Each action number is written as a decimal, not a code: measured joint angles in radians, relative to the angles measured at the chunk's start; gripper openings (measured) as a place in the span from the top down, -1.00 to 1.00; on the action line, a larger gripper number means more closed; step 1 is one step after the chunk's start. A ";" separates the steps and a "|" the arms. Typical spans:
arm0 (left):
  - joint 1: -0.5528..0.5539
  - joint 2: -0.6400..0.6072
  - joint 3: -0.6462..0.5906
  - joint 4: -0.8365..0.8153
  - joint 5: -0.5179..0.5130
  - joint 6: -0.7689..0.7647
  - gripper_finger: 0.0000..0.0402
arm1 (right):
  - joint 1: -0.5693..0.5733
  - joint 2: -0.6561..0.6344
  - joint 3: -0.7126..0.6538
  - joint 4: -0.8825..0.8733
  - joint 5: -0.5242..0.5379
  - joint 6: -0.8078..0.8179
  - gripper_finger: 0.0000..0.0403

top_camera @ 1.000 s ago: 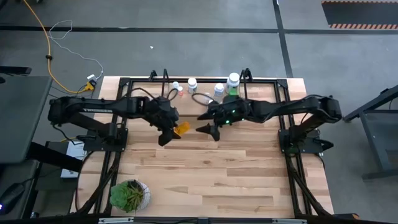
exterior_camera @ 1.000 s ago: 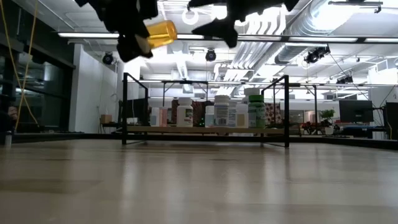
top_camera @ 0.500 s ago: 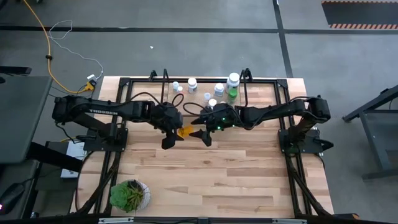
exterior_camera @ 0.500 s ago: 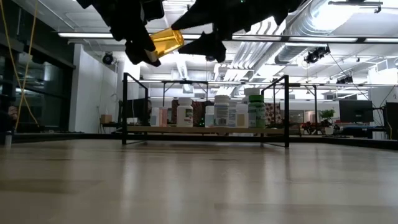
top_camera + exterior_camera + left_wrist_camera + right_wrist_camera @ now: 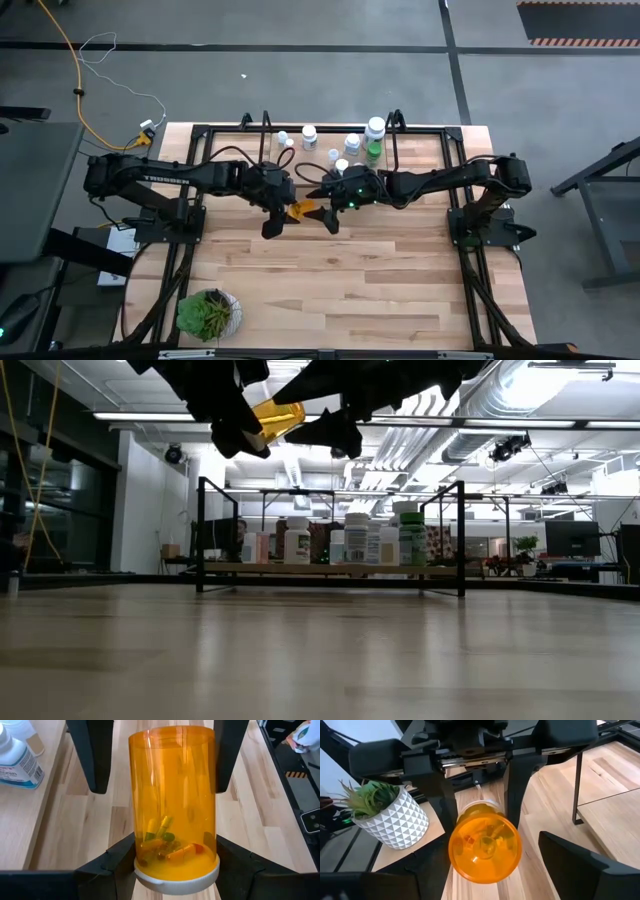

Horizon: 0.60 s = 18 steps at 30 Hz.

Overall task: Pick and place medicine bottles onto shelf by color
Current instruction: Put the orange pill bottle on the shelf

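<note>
An orange pill bottle with a white cap and a few capsules inside is held in the air over the table's middle by my left gripper. It lies about level, its bottom facing my right arm. My right gripper is open, its fingers standing on either side of the bottle's bottom end; I cannot tell whether they touch it. The shelf stands at the far edge with several white bottles and a green one on it. My left gripper pinches the orange bottle between its two fingers, on opposite sides of the wall at the cap end. The fingers come down at a slant from the table's left. The bottle is lifted clear, well above the table.
A potted plant in a white pot stands at the near left corner. A white bottle stands on the shelf board. The black frame rails run along both table sides. Bare wood lies between the arms and the near edge.
My right gripper has gone toward the table's left, and its open fingers now stand around the orange bottle's bottom end. My left gripper has shifted a little toward the right with the bottle, which stays lifted clear.
</note>
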 joint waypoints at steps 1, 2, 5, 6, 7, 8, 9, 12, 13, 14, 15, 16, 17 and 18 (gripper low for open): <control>0.000 0.000 0.000 0.000 0.000 0.000 0.01 | 0.000 0.000 0.000 0.002 0.000 0.009 -0.40; 0.000 0.000 0.000 0.000 0.000 0.000 0.01 | 0.000 0.000 0.000 0.003 -0.001 0.012 -0.39; 0.000 0.000 0.000 0.000 0.000 -0.007 0.01 | 0.000 0.000 0.000 0.003 -0.002 0.015 -0.35; 0.000 0.000 0.000 0.000 0.000 -0.009 0.01 | 0.000 0.000 0.000 0.004 -0.003 0.018 -0.34; 0.000 0.000 0.000 0.000 0.000 -0.010 0.01 | 0.000 0.000 0.000 0.007 -0.003 0.026 -0.32; 0.000 0.000 0.000 0.000 0.000 -0.010 0.01 | 0.000 0.000 0.000 0.009 -0.003 0.037 -0.30; 0.000 0.000 0.000 0.000 0.000 -0.010 0.01 | 0.000 0.000 0.000 0.011 -0.003 0.041 -0.29; 0.000 0.000 0.000 0.000 0.000 -0.010 0.01 | 0.000 0.000 0.000 0.017 -0.004 0.043 -0.24; 0.000 0.000 0.000 0.000 0.000 -0.010 0.01 | 0.000 0.000 0.000 0.018 -0.004 0.050 -0.23; 0.000 0.000 0.000 0.000 0.000 -0.010 0.01 | 0.000 0.000 0.000 0.019 -0.004 0.062 -0.22; 0.000 0.000 0.000 0.000 0.000 -0.010 0.01 | 0.000 0.000 0.000 0.020 -0.004 0.065 -0.21; 0.000 0.000 0.000 0.001 0.000 -0.010 0.01 | 0.000 0.000 0.000 0.019 -0.004 0.067 -0.20; 0.000 0.000 0.000 0.004 0.000 -0.010 0.01 | 0.000 0.000 0.000 0.020 -0.004 0.067 -0.19; 0.000 0.000 0.000 0.009 0.000 -0.010 0.01 | 0.001 0.000 0.000 0.021 -0.004 0.067 -0.18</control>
